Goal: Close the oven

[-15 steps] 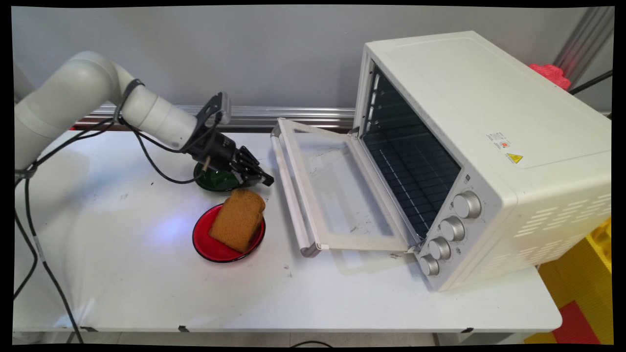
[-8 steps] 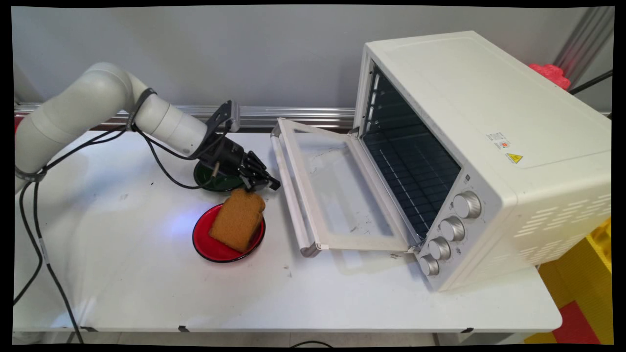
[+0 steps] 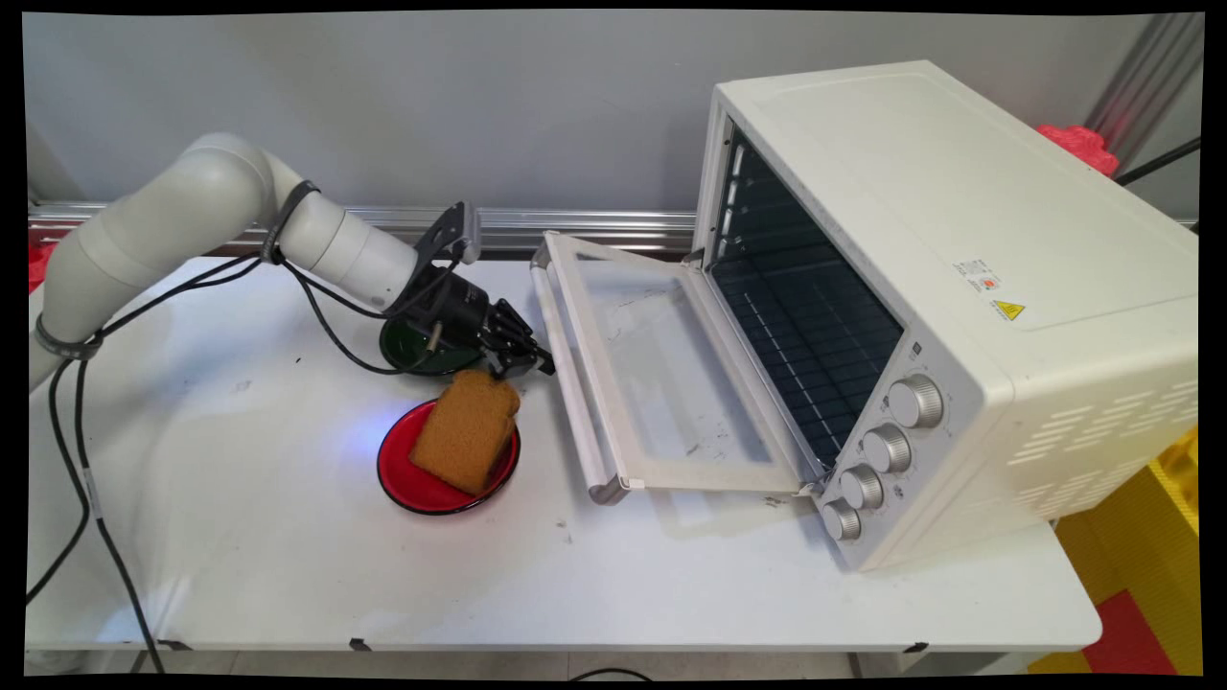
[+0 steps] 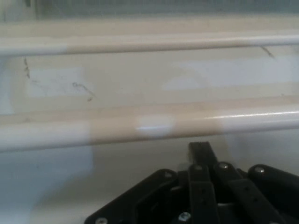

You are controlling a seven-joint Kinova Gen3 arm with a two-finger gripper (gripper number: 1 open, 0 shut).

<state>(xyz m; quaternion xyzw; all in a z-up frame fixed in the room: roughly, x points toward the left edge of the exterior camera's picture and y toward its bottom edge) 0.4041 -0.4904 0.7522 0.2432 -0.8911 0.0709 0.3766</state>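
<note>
While fingers pinched together w/ nothing held, gripper (image 3: 542,364) near oven door handle (image 4: 154,126), bread (image 3: 467,429) on red plate (image 3: 403,479)

Just ahead of the hand (image 3: 537,362), the oven (image 3: 949,316) door handle (image 4: 149,126); beside it, bread (image 3: 467,430) on a red plate (image 3: 398,474); green dish (image 3: 407,353) beneath.

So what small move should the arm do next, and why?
Probably a short push forward, toward the door handle. The pincer looks shut and sits just short of that bar on the open oven door, above the bread on the red plate. Its aim is only a guess.
</note>
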